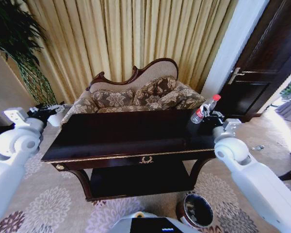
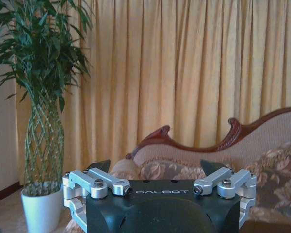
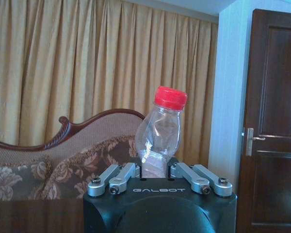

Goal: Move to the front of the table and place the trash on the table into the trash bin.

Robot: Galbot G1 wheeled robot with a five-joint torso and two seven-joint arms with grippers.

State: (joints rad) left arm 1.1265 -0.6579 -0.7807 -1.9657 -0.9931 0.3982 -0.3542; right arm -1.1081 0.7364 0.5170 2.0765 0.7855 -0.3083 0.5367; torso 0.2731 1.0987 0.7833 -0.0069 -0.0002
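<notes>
A clear bottle (image 1: 204, 108) with a red cap is held tilted by the right pincer (image 1: 207, 118), closed on its middle, right of centre in the head view, above the bench's (image 1: 126, 136) right end. The trash bin (image 1: 196, 209) is seen on the carpet, bottom right. The left pincer (image 2: 154, 170) is held wide open and empty, at the left edge beside the sofa (image 1: 140, 94).

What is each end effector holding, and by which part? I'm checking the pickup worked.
The right end effector grips the clear bottle by its middle, red cap up. The left end effector is open, holding nothing.
</notes>
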